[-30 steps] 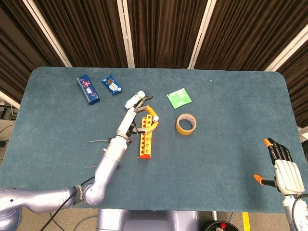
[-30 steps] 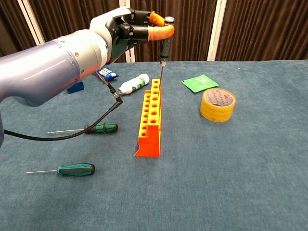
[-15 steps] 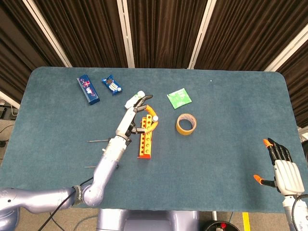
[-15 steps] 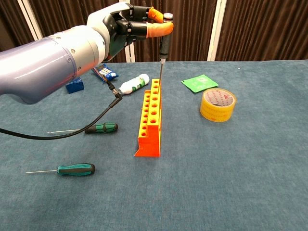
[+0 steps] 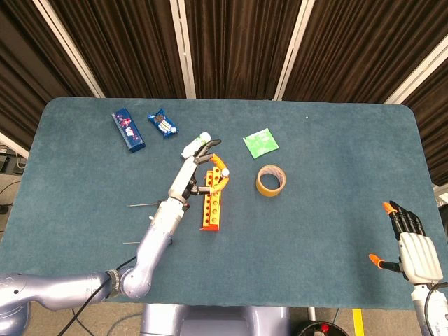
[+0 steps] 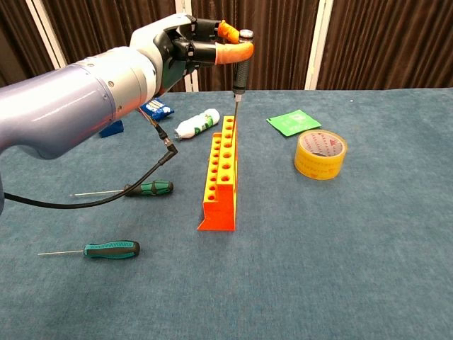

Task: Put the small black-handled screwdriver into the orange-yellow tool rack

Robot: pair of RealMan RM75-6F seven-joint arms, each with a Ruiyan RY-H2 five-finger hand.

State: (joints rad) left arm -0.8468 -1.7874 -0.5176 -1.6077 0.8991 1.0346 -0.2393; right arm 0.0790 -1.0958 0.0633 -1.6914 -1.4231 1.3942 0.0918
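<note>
- A blue-green carpeted table [image 5: 329, 231] fills the scene, with dark brown curtains [image 5: 231, 42] split by pale strips hanging behind it.
- The orange-yellow tool rack [image 6: 221, 173] stands lengthwise near the table's middle, rows of round holes facing up.
- Above the rack's far end, the left hand [image 6: 195, 46] pinches the small black-handled screwdriver [image 6: 241, 71] near its cap between orange fingertips [image 6: 230, 52].
- The screwdriver hangs upright below those fingertips, handle clear of the palm, its thin shaft pointing down at the rack's far holes; whether the tip has entered a hole, I cannot tell.
- Left of the rack lie a green-handled screwdriver [image 6: 145, 188] and, nearer the camera, a teal-handled screwdriver [image 6: 110, 248].
- Right of the rack sits a yellow tape roll [image 6: 320, 154], a green packet [image 6: 294, 122] just beyond it.
- Behind the rack: a white bottle [image 6: 198, 124], and further left two blue packages [image 5: 129, 129].
- Well right of the rack, at the table's near edge, the right hand [image 5: 413, 248] hovers with fingers spread, holding nothing.
</note>
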